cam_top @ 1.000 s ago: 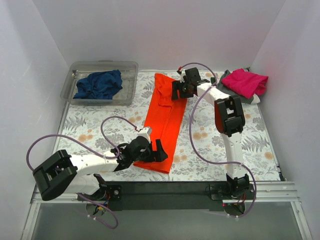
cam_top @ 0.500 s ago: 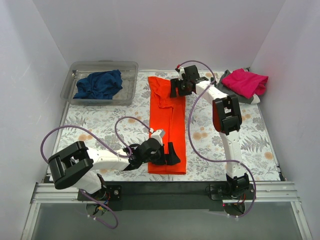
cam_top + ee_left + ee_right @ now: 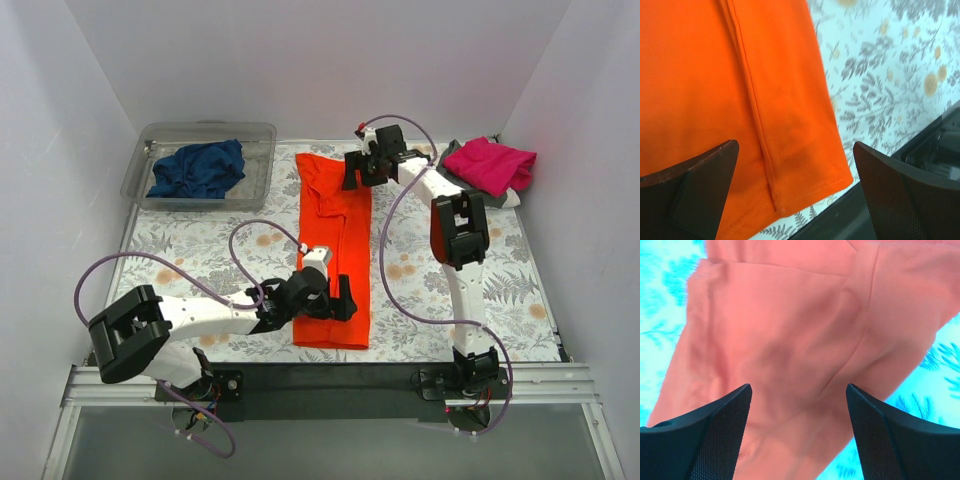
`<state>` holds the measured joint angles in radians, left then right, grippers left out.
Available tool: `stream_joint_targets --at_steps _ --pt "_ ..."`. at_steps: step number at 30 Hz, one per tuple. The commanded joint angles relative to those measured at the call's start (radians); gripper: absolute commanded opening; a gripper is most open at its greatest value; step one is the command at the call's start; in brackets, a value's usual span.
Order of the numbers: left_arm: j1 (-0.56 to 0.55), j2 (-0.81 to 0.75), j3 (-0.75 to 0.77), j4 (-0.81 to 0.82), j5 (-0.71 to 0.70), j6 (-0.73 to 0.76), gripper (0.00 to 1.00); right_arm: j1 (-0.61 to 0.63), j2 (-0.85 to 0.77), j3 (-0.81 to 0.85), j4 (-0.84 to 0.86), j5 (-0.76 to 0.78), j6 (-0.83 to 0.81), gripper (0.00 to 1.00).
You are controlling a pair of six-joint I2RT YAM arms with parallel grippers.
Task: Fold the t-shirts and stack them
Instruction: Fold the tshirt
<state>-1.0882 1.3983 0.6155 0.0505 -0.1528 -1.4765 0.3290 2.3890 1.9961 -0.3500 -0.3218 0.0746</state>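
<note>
Orange-red t-shirt [image 3: 335, 245] lies as a long, narrow folded strip on the tabletop [image 3: 200, 245], with one hand at each end.
Top view: left hand [image 3: 340, 300] over the near end, right hand [image 3: 357, 170] over the far end; navy t-shirt [image 3: 197, 168] in the clear tub [image 3: 200, 127]; magenta t-shirt [image 3: 490, 163] on the grey t-shirt [image 3: 451, 152]. Left wrist view: fingers [image 3: 695, 195] apart, gripping nothing, above the hem corner. Right wrist view: fingers [image 3: 895, 435] apart, empty, above wrinkled cloth.
</note>
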Motion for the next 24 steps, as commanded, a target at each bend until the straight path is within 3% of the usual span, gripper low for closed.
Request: stream_joint_targets --at_steps 1,8,12,16,24 --pt "0.025 -0.076 0.090 -0.087 -0.137 0.131 0.91 -0.002 -0.225 -0.014 0.026 -0.036 -0.022 0.70" --pt "0.057 -0.195 0.104 -0.136 -0.156 0.188 0.93 -0.002 -0.555 -0.317 0.049 0.021 0.026 0.70" --pt "0.117 -0.268 -0.011 -0.146 -0.117 0.150 0.95 0.005 -0.808 -0.616 0.130 -0.003 0.114 0.69" --pt "0.195 -0.340 -0.094 -0.159 -0.045 0.116 0.95 0.039 -0.997 -0.929 0.167 0.065 0.154 0.69" --pt "0.212 -0.367 -0.143 -0.232 0.016 0.059 0.95 0.128 -1.321 -1.278 0.140 0.144 0.231 0.69"
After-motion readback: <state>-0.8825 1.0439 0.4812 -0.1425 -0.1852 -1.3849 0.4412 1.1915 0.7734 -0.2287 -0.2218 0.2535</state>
